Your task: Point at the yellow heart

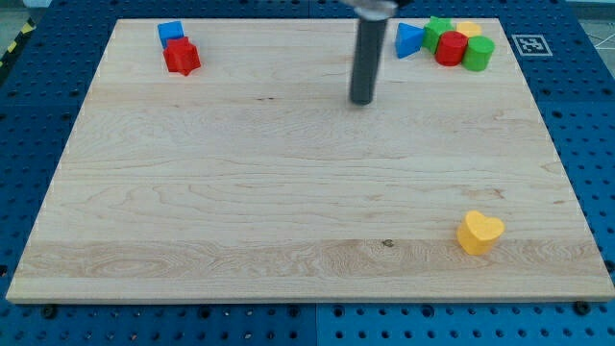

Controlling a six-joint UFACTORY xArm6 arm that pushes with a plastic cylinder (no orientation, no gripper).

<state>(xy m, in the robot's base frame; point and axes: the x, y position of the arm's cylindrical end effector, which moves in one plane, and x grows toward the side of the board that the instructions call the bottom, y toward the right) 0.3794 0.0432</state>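
Observation:
The yellow heart (479, 233) lies on the wooden board near the view's bottom right. My tip (361, 100) is at the end of the dark rod, in the upper middle of the board. It is far from the heart, up and to the left of it. It touches no block.
A blue block (171, 32) and a red block (182, 58) sit at the top left. At the top right cluster a blue triangle (408, 40), a green block (438, 30), a red cylinder (450, 49), a green cylinder (479, 53) and a yellow block (468, 30). The board (240, 192) lies on a blue pegboard.

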